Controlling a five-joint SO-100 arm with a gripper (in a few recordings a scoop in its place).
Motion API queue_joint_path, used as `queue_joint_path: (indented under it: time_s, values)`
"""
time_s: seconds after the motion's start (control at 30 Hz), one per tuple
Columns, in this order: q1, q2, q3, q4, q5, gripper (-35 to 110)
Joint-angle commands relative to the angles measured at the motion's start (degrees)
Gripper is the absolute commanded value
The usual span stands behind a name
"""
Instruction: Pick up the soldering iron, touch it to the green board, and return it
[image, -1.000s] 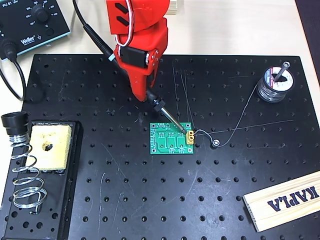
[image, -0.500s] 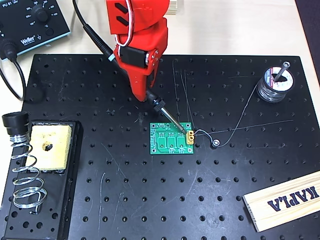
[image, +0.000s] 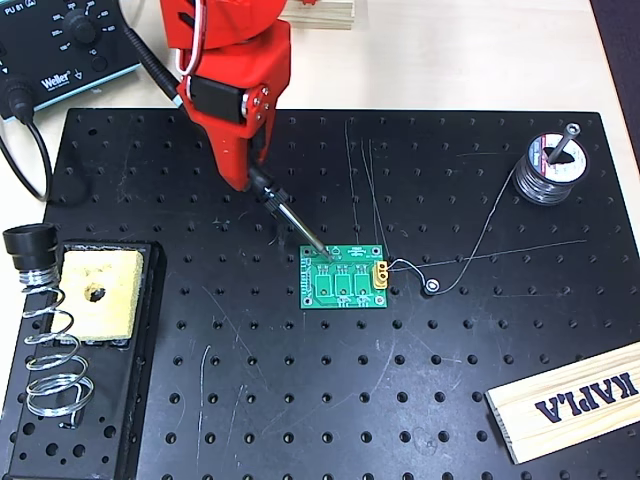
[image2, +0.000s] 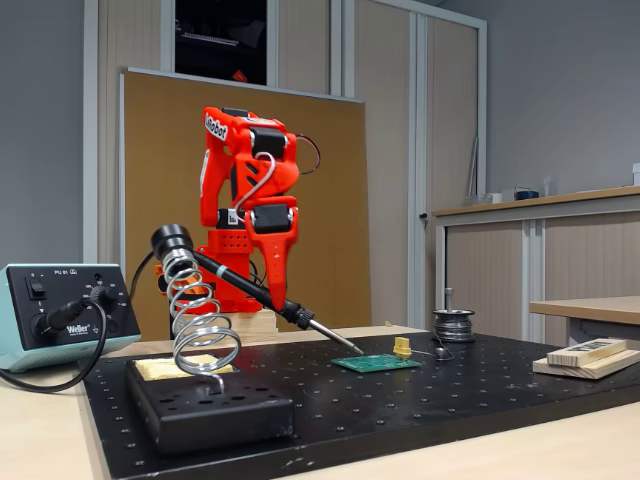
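pincer pinches the iron, whose long axis slants down toward 4 o'clock in the overhead view, tip at the board's upper-left edge, while the stand for its return lies toward 8 o'clock.

We can see how the hand grips the soldering iron; its handle is held in the jaws, but the tip's contact with the green board is too small to judge.
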Motion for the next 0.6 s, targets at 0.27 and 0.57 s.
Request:
queue_joint_path:
  time_s: [0.27, 0.57]
  values:
    - [-2.4, -9.8, -19.5, 5.4, -2.5, 0]
    - [-6.9, -14.8, -19.8, 2.9, 1.7, 0]
